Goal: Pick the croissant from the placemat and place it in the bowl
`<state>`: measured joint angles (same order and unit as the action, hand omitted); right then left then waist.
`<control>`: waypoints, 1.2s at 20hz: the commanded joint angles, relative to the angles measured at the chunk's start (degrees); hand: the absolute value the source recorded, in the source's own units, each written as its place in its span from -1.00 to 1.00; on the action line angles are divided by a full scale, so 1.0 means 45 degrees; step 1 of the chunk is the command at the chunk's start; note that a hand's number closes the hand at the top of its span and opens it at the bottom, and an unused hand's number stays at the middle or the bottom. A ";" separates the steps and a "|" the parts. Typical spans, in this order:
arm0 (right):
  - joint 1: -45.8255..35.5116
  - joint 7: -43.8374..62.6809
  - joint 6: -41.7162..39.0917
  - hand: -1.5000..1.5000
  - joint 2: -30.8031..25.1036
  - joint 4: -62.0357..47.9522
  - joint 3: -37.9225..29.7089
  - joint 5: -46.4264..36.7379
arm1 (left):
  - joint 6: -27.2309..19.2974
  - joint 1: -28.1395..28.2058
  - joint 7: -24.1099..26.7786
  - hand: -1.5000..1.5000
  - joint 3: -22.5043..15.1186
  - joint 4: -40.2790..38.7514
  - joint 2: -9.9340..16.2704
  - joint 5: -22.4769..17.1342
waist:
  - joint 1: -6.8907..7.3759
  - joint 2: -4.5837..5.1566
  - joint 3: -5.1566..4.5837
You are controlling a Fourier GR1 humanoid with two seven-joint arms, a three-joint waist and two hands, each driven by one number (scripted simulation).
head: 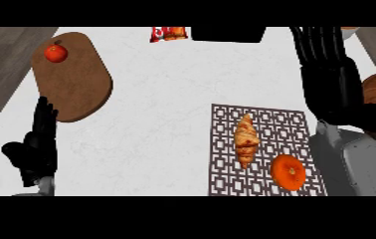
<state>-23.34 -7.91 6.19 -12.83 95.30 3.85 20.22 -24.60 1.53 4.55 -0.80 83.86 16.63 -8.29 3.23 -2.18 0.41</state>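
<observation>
A golden-brown croissant (246, 139) lies lengthwise on the dark lattice placemat (224, 148) at the lower right. My right hand (323, 59) is lifted over the right edge of the counter, beyond and to the right of the croissant. Its fingers are straight, point toward the far edge and hold nothing. At the lower left my left hand (37, 143) rests open, fingers up. A brown curved object (368, 91), mostly hidden behind my right arm, shows at the right edge; I cannot tell whether it is the bowl.
An orange (288, 172) sits on the placemat just right of the croissant's near end. A wooden cutting board (81, 83) at the upper left carries a red fruit (56, 53). A red snack bag (169, 33) and a dark object (228, 34) lie at the far edge.
</observation>
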 commanded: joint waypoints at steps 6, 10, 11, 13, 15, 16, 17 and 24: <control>0.1152 0.3507 0.3763 -1.00 -0.0543 -0.3320 0.1589 -0.4522 | 0.2588 -0.1621 0.0051 0.00 -0.0683 0.1748 -0.0027 -0.1621 | -0.0813 0.0549 -0.0267; 0.2274 0.4668 0.6013 -1.00 -0.2584 -0.4565 0.1165 -0.7790 | 0.3041 -0.1185 -0.0139 0.00 -0.0690 0.1771 -0.0056 -0.2117 | -0.1237 0.0451 -0.0310; 0.2171 0.5261 0.6641 -1.00 -0.2461 -0.4680 0.1401 -0.8492 | 0.3332 -0.1479 -0.0259 0.00 -0.0469 0.1696 0.0135 -0.2407 | -0.1095 0.0471 -0.0267; 0.1817 0.6169 0.7484 -1.00 -0.2701 -0.4674 0.2125 -1.0388 | 0.3901 -0.1495 -0.0541 0.00 -0.0263 0.1763 0.0474 -0.2871 | -0.0790 0.0402 -0.0240; 0.1037 0.7859 0.7691 -1.00 -0.2746 -0.4761 0.2774 -1.2093 | 0.3933 -0.1754 -0.0620 0.00 -0.0583 0.1594 0.0192 -0.2829 | -0.0743 0.0420 -0.0222; 0.0816 0.8661 0.7423 -1.00 -0.2970 -0.5161 0.2953 -1.2842 | 0.4154 -0.1635 -0.0625 0.00 -0.0380 0.1834 0.0412 -0.3033 | -0.0560 0.0402 -0.0230; 0.0285 0.9665 0.6472 -1.00 -0.3304 -0.5230 0.3159 -1.3289 | 0.4285 -0.1751 -0.0964 0.00 -0.0387 0.1749 0.0453 -0.3229 | -0.0562 0.0400 -0.0234; -0.1157 1.4357 -0.0479 -1.00 -0.2753 -0.6372 0.4880 -1.2987 | 0.4305 -0.2116 -0.1057 0.00 -0.0572 0.1696 0.0248 -0.3245 | -0.0225 0.0501 -0.0245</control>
<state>-26.13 47.19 17.68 -26.32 69.73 21.86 -38.52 -5.40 -7.31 0.28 -2.63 91.41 18.47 -22.64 1.17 -0.23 -0.70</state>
